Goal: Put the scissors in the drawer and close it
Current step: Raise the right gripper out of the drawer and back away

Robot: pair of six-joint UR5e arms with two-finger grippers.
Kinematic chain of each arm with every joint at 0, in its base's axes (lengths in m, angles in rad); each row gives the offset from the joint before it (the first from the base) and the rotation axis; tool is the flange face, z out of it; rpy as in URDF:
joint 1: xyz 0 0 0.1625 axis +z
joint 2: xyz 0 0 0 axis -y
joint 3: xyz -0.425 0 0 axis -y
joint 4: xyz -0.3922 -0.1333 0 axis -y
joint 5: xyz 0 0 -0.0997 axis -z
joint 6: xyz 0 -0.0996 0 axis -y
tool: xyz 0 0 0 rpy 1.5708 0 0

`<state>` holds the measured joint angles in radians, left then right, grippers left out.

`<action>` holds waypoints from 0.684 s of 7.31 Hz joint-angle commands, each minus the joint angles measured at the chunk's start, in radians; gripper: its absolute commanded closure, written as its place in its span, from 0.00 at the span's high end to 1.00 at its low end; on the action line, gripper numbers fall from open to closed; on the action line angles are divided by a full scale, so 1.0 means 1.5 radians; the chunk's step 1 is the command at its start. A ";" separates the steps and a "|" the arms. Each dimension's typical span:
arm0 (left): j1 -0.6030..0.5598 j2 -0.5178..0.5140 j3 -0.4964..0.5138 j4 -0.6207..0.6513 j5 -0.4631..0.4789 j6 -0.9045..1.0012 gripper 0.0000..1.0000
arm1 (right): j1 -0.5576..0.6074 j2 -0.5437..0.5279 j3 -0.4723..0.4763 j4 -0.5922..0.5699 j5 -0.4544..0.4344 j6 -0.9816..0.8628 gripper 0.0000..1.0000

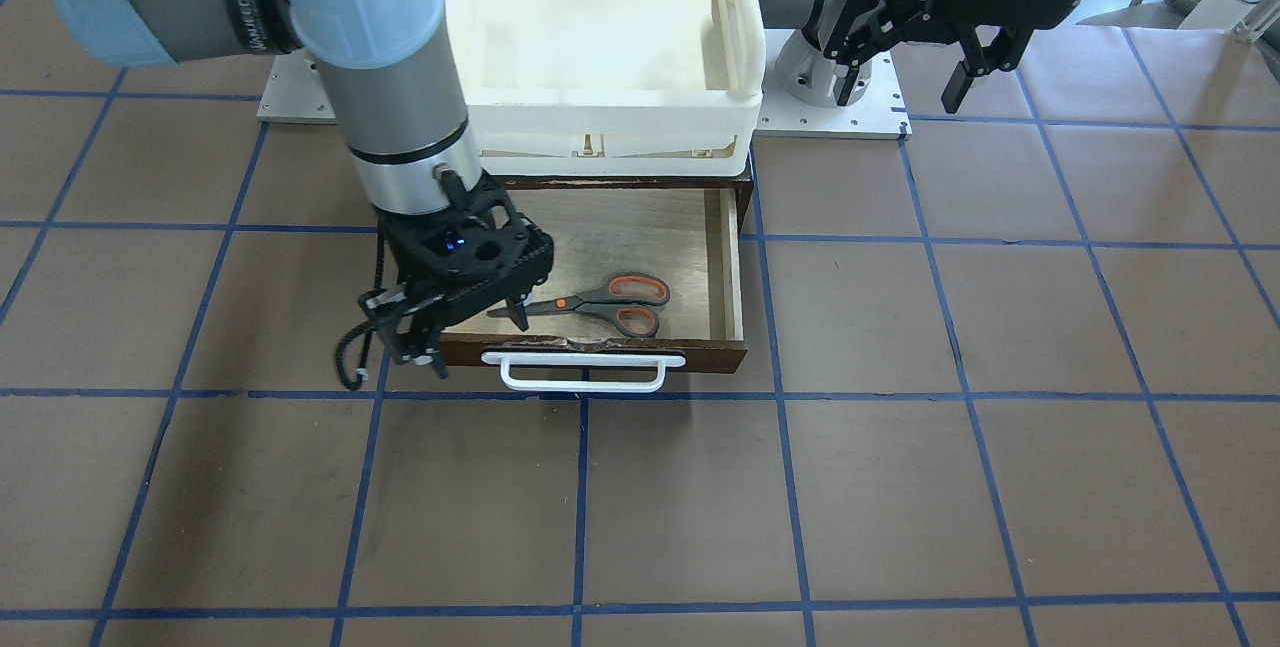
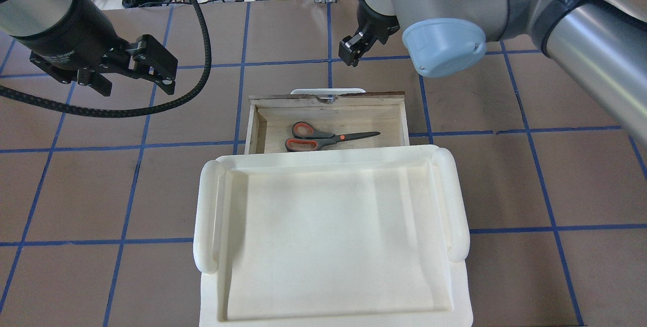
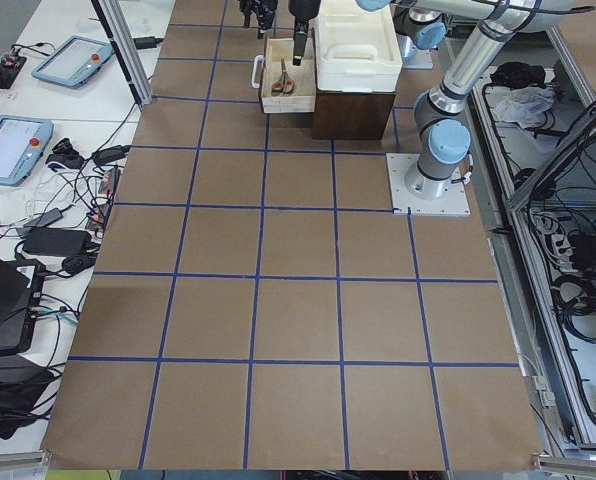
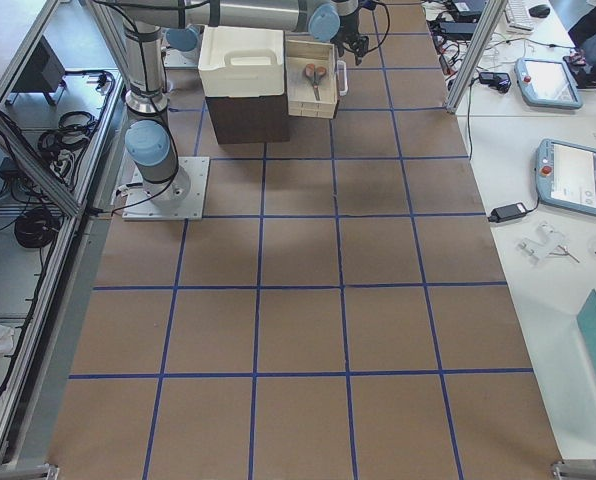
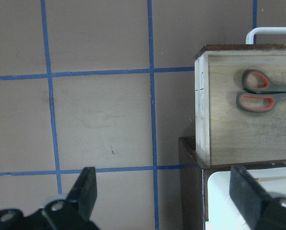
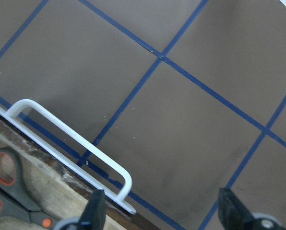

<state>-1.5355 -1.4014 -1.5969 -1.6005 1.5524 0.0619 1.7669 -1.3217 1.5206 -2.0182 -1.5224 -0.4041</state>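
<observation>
The scissors (image 1: pixel 600 305) lie flat on the pale floor of the open drawer (image 1: pixel 620 222), handles toward the robot's left. They also show in the overhead view (image 2: pixel 323 137) and both wrist views (image 5: pixel 260 91) (image 6: pixel 8 189). The drawer's white handle (image 1: pixel 583 373) faces away from the robot. My right gripper (image 1: pixel 475 329) is open and empty, hanging over the drawer's front edge at the handle's end (image 6: pixel 119 182), above the scissors' blade tips. My left gripper (image 2: pixel 135 80) is open and empty, raised beside the drawer's other side, well apart from it.
A white plastic tray (image 2: pixel 207 216) sits on the dark brown cabinet (image 5: pixel 191 191) that holds the drawer. The table is brown with blue grid lines. Arm base plates (image 1: pixel 880 117) lie at the robot's side of the table.
</observation>
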 commanded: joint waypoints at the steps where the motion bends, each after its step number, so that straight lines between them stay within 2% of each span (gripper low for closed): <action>1: 0.000 -0.017 0.002 0.007 -0.001 -0.003 1.00 | -0.086 -0.025 0.000 0.092 -0.001 0.026 1.00; 3: 0.001 -0.042 0.021 0.028 -0.002 -0.010 1.00 | -0.149 -0.029 0.000 0.157 -0.001 0.072 1.00; 5: -0.002 -0.093 0.021 0.089 -0.009 -0.024 1.00 | -0.153 -0.046 0.000 0.167 -0.003 0.092 1.00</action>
<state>-1.5351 -1.4930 -1.5671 -1.5265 1.5457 0.0395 1.5462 -1.3741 1.5202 -1.7817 -1.5251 -0.2912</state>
